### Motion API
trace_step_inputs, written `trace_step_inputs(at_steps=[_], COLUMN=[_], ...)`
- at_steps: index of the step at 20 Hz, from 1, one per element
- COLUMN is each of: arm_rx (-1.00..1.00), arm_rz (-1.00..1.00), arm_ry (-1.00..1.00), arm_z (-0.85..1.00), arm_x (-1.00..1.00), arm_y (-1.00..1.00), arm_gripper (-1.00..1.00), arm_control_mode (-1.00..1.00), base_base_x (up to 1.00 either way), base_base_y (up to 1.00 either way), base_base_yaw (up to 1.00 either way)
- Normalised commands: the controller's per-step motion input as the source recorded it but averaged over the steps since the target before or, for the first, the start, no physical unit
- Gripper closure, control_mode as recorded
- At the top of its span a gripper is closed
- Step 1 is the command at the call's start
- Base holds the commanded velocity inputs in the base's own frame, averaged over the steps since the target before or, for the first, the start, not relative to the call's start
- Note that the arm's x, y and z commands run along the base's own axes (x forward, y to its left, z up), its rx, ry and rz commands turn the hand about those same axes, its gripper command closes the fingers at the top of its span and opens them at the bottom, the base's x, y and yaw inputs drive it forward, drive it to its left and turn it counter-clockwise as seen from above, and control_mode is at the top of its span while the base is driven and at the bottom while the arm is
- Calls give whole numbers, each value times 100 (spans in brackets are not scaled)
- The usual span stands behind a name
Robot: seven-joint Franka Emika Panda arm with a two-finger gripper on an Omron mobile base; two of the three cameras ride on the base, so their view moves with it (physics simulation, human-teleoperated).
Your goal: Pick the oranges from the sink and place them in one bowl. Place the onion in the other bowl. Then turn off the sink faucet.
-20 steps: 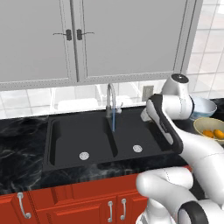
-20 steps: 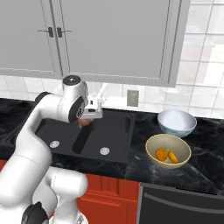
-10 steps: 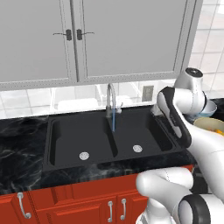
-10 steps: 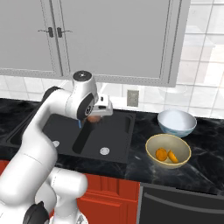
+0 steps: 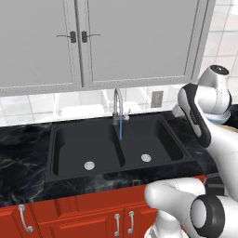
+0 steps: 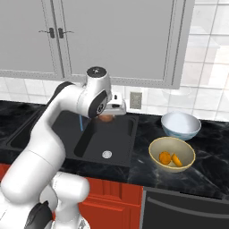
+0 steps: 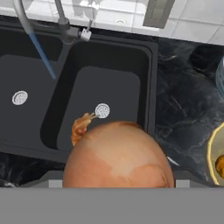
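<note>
Onion, firm, round, papery-slick and apt to roll, sits pinched across its middle between the gripper fingers

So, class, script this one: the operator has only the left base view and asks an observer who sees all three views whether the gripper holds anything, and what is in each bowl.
Operator: I see the sink and the faucet running, but not the fingers. Is anything held?
Observer: Yes. The gripper is closed on the onion, above the sink.
Operator: Where are the oranges?
Observer: Both oranges lie in the yellow-tan bowl on the counter to the right of the sink.
Operator: And the other bowl?
Observer: The pale blue-white bowl stands just behind the yellow-tan one, and I see nothing in it.
</note>
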Motion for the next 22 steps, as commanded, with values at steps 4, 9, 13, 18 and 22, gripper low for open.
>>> trace_step_inputs(at_steps=[4, 9, 13, 18, 22], arm_rx=[0, 0, 0, 0, 0], arm_rz=[-4, -6, -4, -3, -3], arm_ry=[-5, -11, -14, -12, -2], arm_z=[0, -1, -1, 0, 0], arm_x=[0, 0, 0, 0, 0], arm_y=[-47, -48, -41, -34, -28], arm_gripper=[100, 100, 100, 100, 100], arm_control_mode=[-100, -100, -100, -100, -100], base_base_x=[0, 0, 0, 0, 0], base_base_y=[0, 0, 0, 0, 0], base_base_yaw=[0, 0, 0, 0, 0])
